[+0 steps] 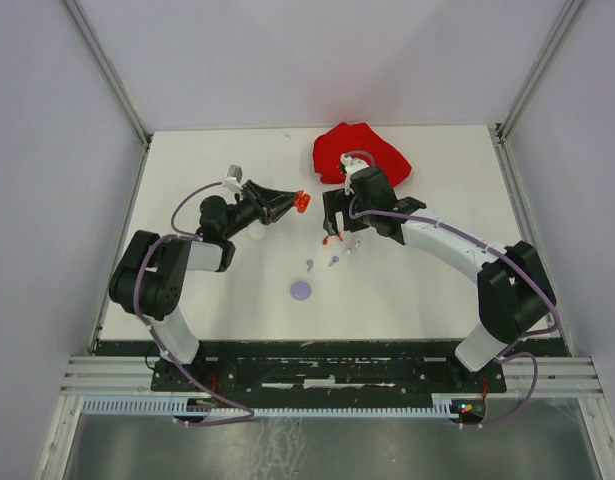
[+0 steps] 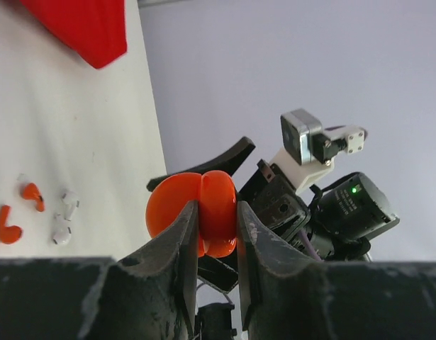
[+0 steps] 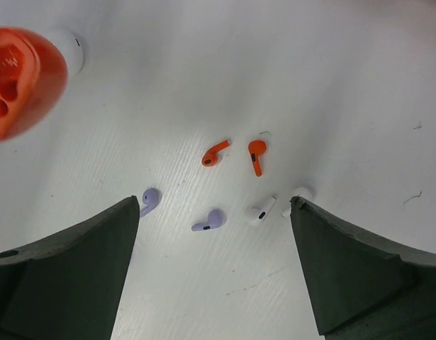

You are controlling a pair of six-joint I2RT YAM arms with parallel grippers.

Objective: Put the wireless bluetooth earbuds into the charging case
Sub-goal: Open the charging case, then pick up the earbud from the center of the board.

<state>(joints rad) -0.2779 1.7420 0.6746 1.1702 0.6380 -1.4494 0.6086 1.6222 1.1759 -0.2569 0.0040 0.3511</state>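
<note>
Spotter: Earbuds, which way from your fingers?

Operator: I see two orange earbuds (image 3: 215, 153) on the table (image 3: 310, 71) just past my right gripper (image 3: 214, 204), jaws spread wide, holding nothing. The lilac earbuds (image 3: 207, 221) and white earbuds (image 3: 261, 211) lie between its tips.

Spotter: And the case?

Operator: My left gripper (image 2: 216, 216) is clamped on the open orange charging case (image 2: 182, 202), held up off to the left. One orange stem lies square to my closing line, so I judge the right arm nearer.
</note>
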